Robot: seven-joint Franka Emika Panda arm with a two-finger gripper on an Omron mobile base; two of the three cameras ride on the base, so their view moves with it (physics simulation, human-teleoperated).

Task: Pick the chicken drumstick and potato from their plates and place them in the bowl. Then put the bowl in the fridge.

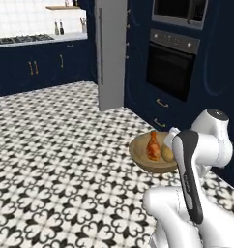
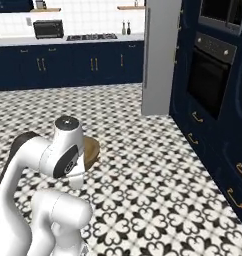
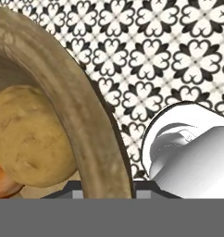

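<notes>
Left base view shows chicken drumstick [image 1: 153,146] and potato [image 1: 167,153] inside the bowl [image 1: 138,154]; right base view shows bowl rim behind the arm; jaws' state cannot be told.

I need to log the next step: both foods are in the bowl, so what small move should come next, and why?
Probably carry the bowl toward the fridge. The chicken drumstick and potato already lie in it, it hangs above the patterned floor beside the arm, and the fridge stands ahead with its door already open.
</notes>
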